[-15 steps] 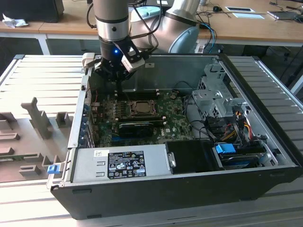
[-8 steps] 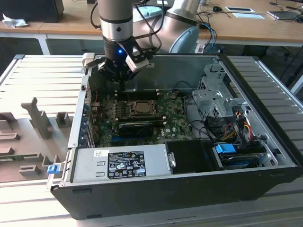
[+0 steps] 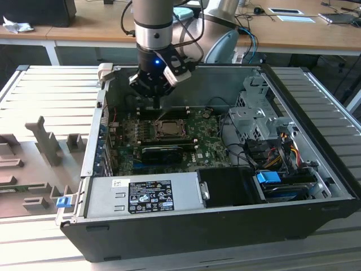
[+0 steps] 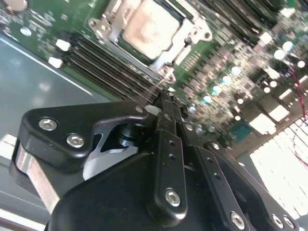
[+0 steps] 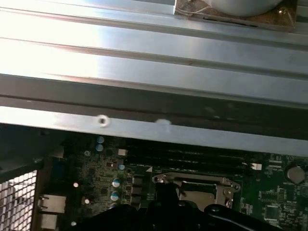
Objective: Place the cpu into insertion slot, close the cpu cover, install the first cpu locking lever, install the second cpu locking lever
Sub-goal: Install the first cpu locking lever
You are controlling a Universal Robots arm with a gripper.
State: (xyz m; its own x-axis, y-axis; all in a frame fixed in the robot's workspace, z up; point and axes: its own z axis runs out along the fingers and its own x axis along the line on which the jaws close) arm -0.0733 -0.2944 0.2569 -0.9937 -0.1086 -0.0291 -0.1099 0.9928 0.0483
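On the exterior view's left, a ribbed metal table carries grey fixtures, and a blue clip sits at the corner of an open computer case. Along the case's near side lies a power supply, and beyond it the green motherboard lies flat on the case floor.

The gripper hangs inside the case over the board, just at the far edge of the socket. The chip lies in the socket, its pale top showing. A long black card sits just on the near side of the socket.

In the second wrist view the gripper points down at the board beside the socket, above the dark memory slots. Its fingers lie pressed together, and I see nothing between them. The chip sits flat in the socket, and the cover lies down around it, its silver frame bordering the chip's edges. Whether either locking lever is latched, I cannot tell.

In the first wrist view the gripper's dark tip stands close against the socket.

On the exterior view's right, a grey drive cage stands by the case wall, with a blue tab in front of it.
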